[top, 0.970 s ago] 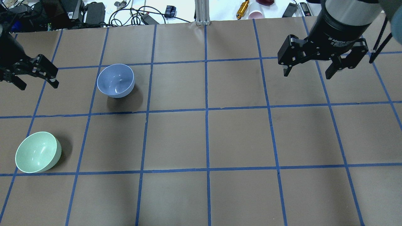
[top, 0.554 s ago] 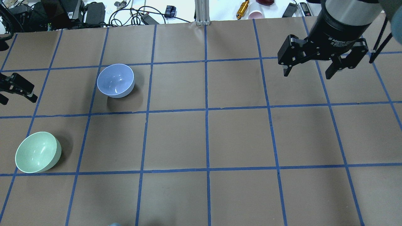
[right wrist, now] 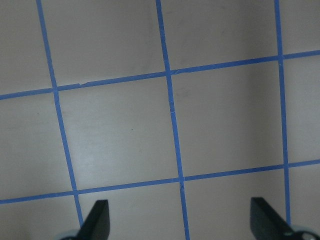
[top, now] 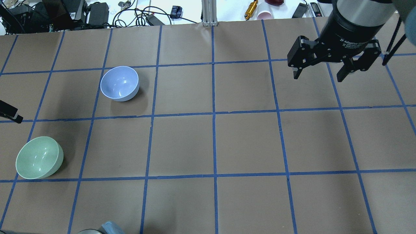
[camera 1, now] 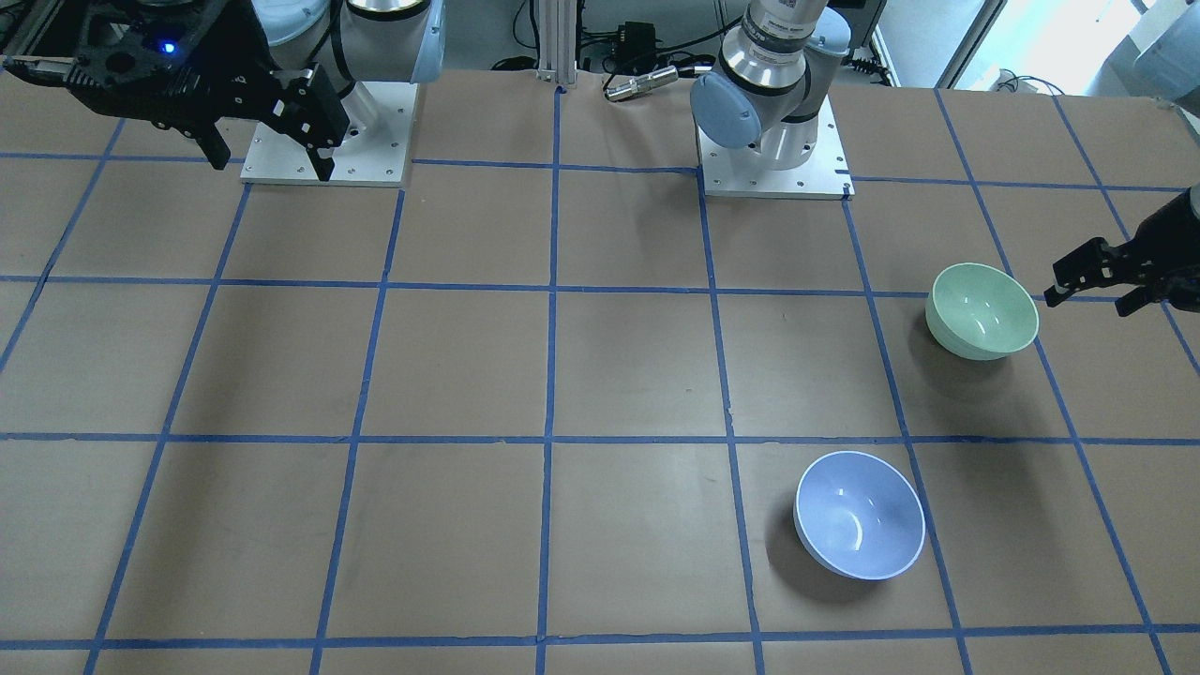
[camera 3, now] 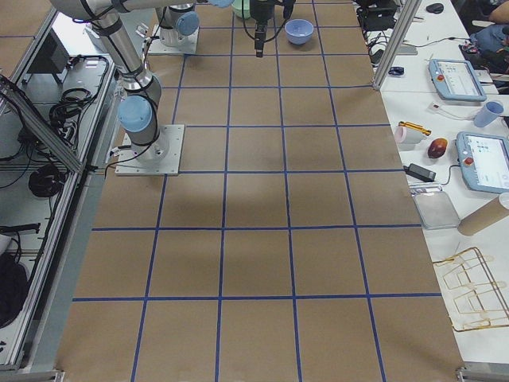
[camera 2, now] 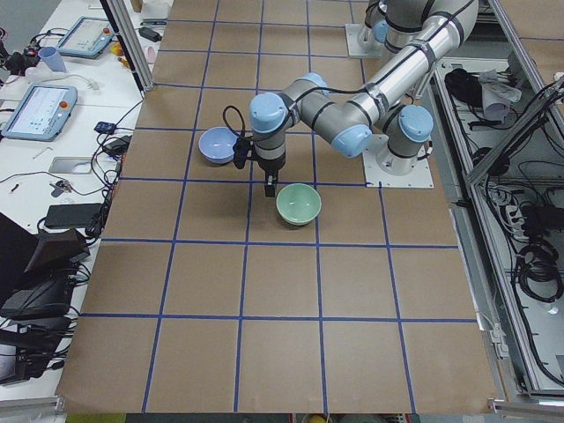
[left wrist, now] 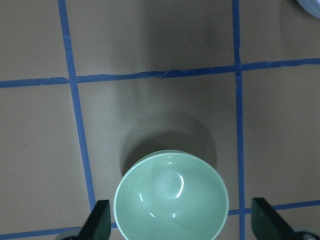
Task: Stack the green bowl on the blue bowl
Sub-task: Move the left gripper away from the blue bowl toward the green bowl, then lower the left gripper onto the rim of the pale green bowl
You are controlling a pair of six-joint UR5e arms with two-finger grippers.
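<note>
Though seemingly plain, glossy green bowl (left wrist: pixel 171 199)

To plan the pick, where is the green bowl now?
In the overhead view the green bowl sits at lower left, nearer the robot than the blue bowl.

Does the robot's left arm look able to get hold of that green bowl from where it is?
Probably yes. The left gripper hangs open close by the green bowl, nothing lies between them, and the blue bowl sits well apart.
</note>
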